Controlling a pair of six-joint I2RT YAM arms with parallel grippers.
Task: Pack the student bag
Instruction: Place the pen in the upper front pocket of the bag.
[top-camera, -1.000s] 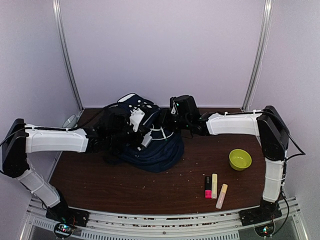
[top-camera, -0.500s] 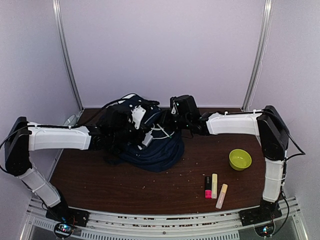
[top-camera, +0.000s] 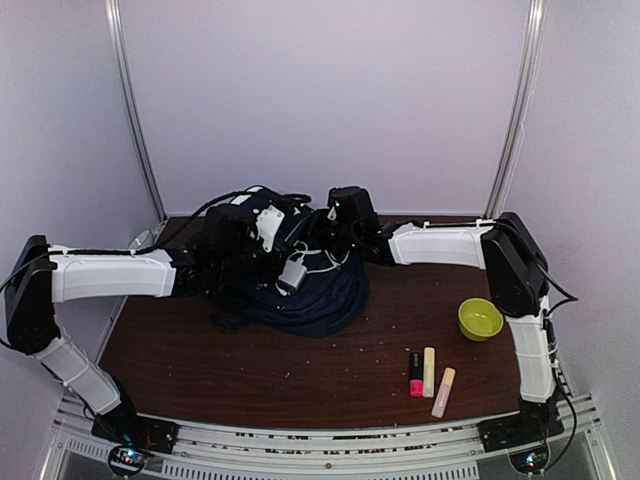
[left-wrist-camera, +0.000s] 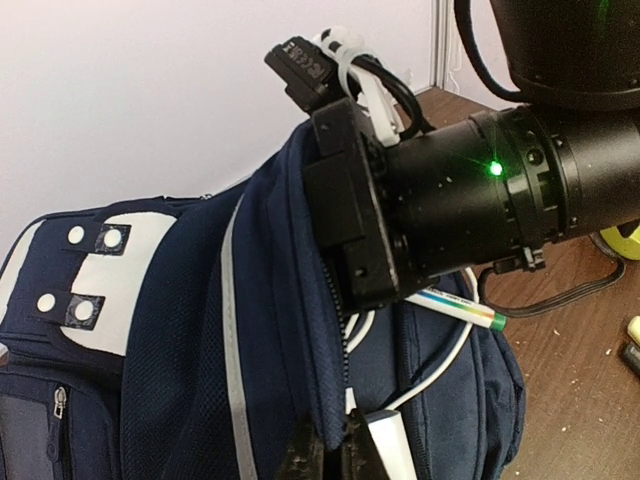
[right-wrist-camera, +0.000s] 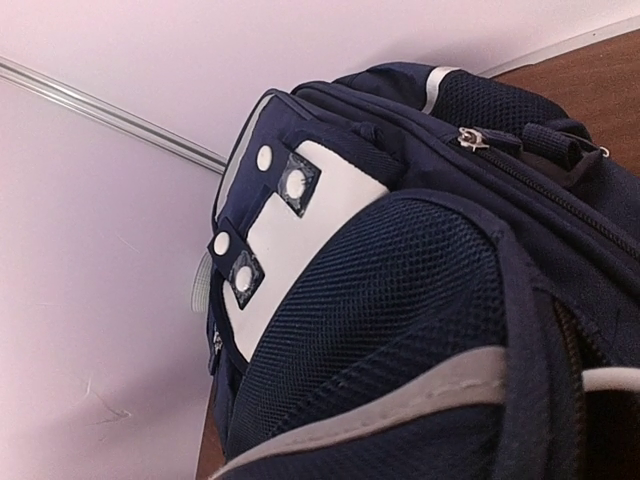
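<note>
The navy student bag (top-camera: 315, 300) lies at the back middle of the table, its white patch (right-wrist-camera: 290, 240) facing the wall. My left gripper (top-camera: 275, 262) is shut on the bag's zipper edge (left-wrist-camera: 335, 400) and holds that flap up; its fingertips (left-wrist-camera: 318, 455) pinch the fabric. My right gripper (top-camera: 322, 236) is pushed in at the bag's opening, and its black body (left-wrist-camera: 350, 220) sits behind the raised flap, which hides its fingers. A rainbow-striped pen (left-wrist-camera: 465, 308) sticks out below it. A white charger (top-camera: 292, 275) with its cable (left-wrist-camera: 450, 355) lies on the bag.
A green bowl (top-camera: 480, 318) stands at the right. A pink and black marker (top-camera: 416, 373), a yellow highlighter (top-camera: 429, 371) and a pale marker (top-camera: 443, 392) lie near the front right. A pale mesh object (top-camera: 140, 243) sits at the back left corner.
My right arm has moved left, up against the bag's opening. My left gripper has drawn the bag's edge up and back. The white charger has shifted a little on the bag.
</note>
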